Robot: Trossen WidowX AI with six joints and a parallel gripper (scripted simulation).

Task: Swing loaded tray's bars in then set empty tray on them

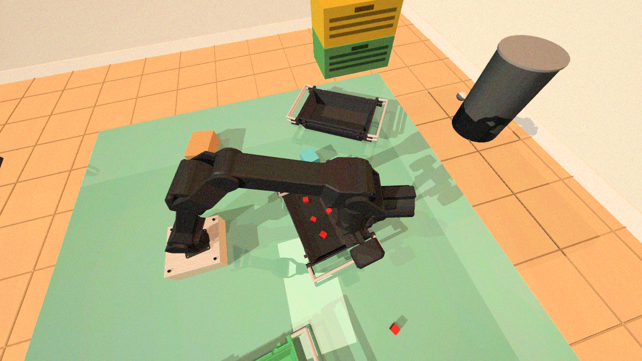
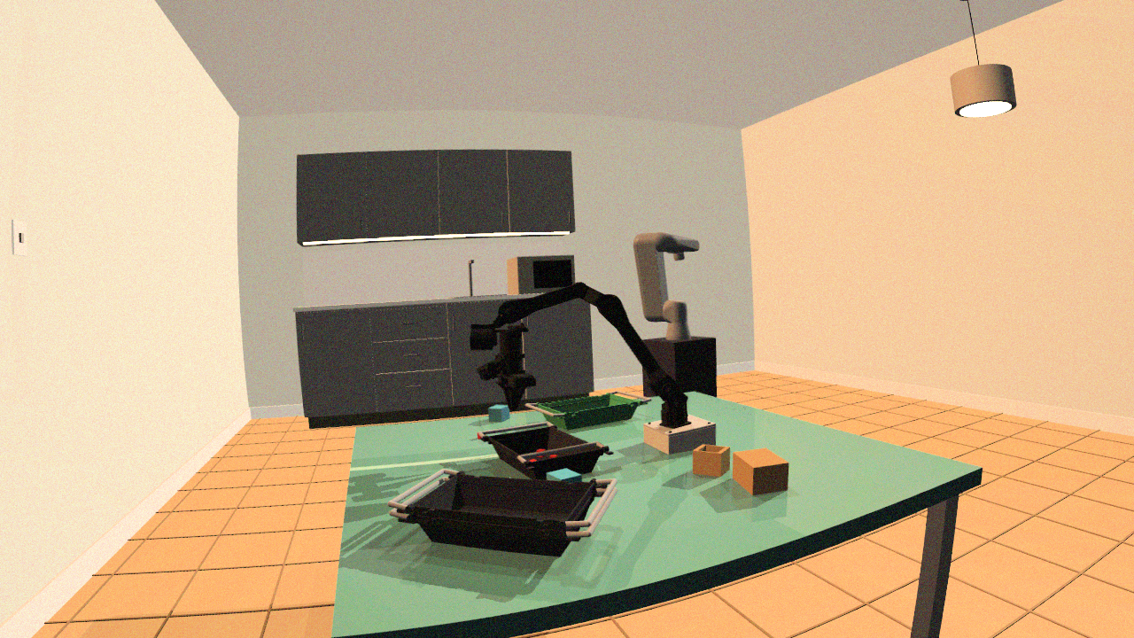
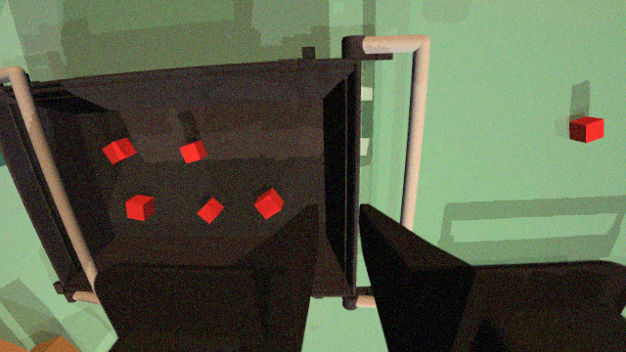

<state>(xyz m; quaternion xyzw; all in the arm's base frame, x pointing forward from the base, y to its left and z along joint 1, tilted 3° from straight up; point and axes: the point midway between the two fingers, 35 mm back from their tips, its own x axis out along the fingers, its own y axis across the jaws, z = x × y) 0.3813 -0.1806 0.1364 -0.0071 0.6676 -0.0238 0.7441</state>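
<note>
The loaded black tray (image 1: 321,251) (image 2: 582,460) (image 3: 274,78) holds several red blocks (image 1: 319,232) (image 3: 210,210). One wire bar (image 2: 559,454) (image 3: 51,171) lies inward across its top near the end facing the empty tray. The other bar (image 1: 334,272) (image 3: 416,137) stands out past the opposite end. My gripper (image 2: 515,402) (image 3: 338,213) is above that end, fingers slightly apart with nothing held between them; in the wrist view the tray's end rim shows through the gap. The empty black tray (image 1: 334,130) (image 2: 491,532) stands apart, both its bars out over its ends.
A loose red block (image 1: 394,329) (image 3: 587,129) lies beyond the outward bar. A teal block (image 1: 309,154) (image 2: 564,475) lies between the black trays, another teal block (image 2: 499,412) farther off. A green tray (image 2: 590,409), an orange block (image 2: 761,470) and an open orange box (image 2: 710,463) also stand here.
</note>
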